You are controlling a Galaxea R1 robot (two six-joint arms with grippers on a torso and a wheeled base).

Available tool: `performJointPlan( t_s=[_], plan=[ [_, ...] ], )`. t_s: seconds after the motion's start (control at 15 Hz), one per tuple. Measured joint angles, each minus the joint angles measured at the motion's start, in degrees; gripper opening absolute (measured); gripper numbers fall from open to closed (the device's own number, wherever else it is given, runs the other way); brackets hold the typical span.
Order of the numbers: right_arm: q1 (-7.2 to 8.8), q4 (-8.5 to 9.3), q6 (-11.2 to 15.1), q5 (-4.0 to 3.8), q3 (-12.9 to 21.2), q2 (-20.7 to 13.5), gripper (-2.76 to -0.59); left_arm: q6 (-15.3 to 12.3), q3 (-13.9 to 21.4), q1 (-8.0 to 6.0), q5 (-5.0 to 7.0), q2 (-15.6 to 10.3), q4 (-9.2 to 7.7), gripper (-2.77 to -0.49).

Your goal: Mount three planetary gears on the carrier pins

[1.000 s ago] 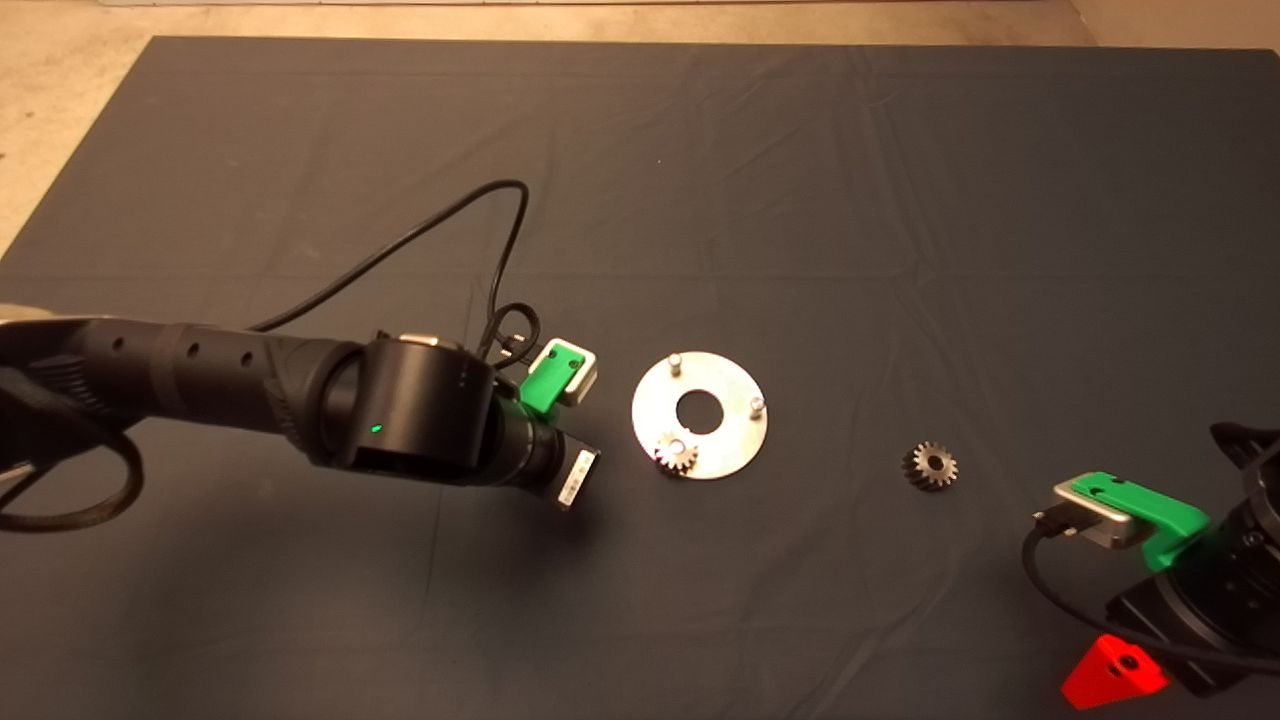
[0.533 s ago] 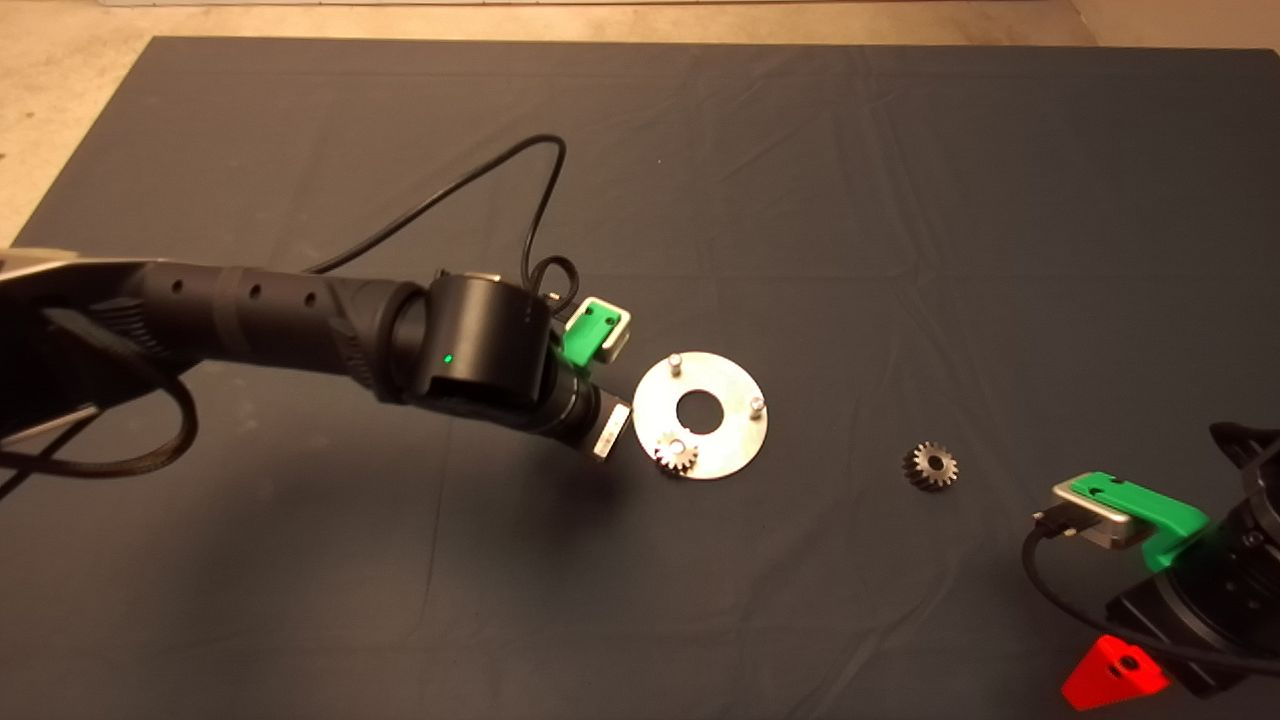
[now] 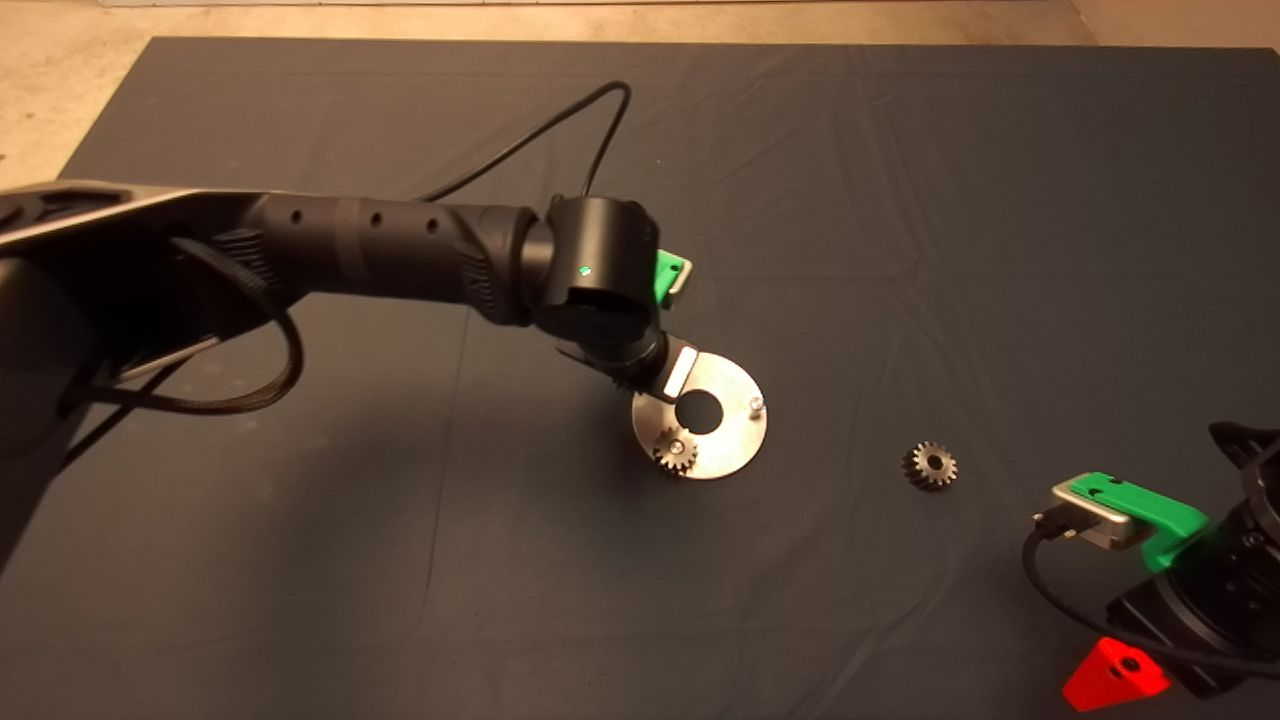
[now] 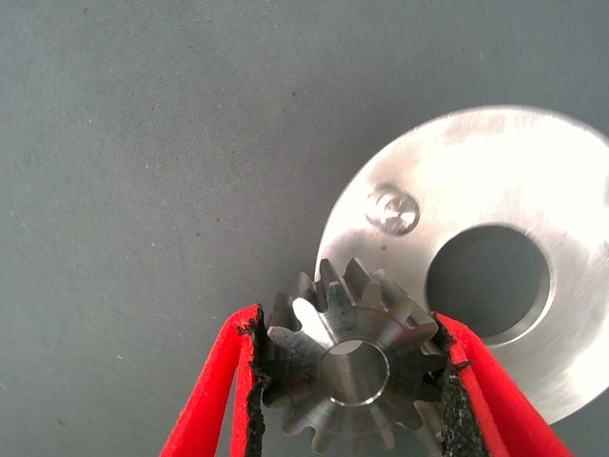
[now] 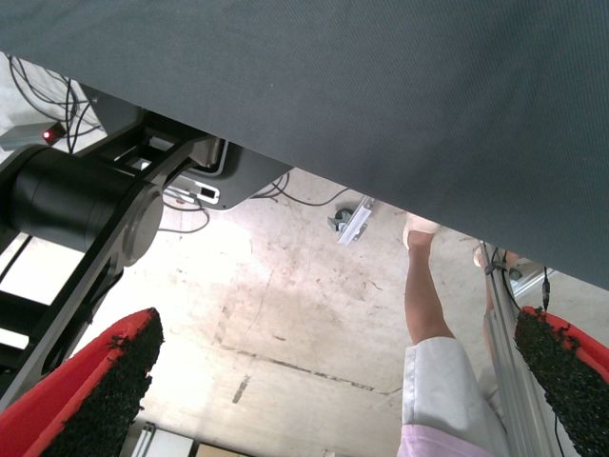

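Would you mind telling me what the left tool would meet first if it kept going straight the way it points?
Probably the disc near its bare pin. The left tool points down with a gear clamped; depth is unclear.

Dark wrinkled mat covering table, warm dim light. Beige speckled floor along far edge. Past mat edge: pale stained concrete floor, loose cables, person's bare leg.
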Motion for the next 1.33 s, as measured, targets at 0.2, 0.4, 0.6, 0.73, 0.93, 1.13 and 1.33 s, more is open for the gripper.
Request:
performJointPlan(
  t_s=[0.2,0.4,0.6,0.73,0.93,1.13,1.33],
  plan=[
    [0.00,0.00,-0.02,0.02,0.00,0.00,-0.61,-2.95,-1.74,-1.50,0.14,0.38,-2.01,-2.33],
    [0.00,0.00,-0.07,0.05,-0.02,0.02,-0.61,-5.36,-3.54,-2.39,0.04,1.27,-3.56,-2.33],
    [-0.01,0.00,-0.49,0.02,-0.02,0.02,-0.61,-7.57,-5.73,-2.41,0.06,1.54,-6.19,-2.33],
    [-0.01,0.00,-0.90,0.02,-0.02,0.02,-0.61,-9.04,-6.47,-2.42,0.10,1.56,-7.03,-2.33],
    [-0.01,0.00,-1.21,0.02,-0.02,0.02,-0.61,-10.99,-6.92,-2.42,0.06,2.65,-7.65,-2.33],
    [-0.01,0.00,-1.35,0.05,-0.02,0.00,-0.61,-12.51,-7.03,-2.45,0.04,3.57,-8.07,-2.33],
    [-0.01,0.00,-1.45,0.00,-0.02,0.02,-0.61,-13.42,-7.14,-2.94,0.11,3.63,-8.28,-2.33]
  ],
)
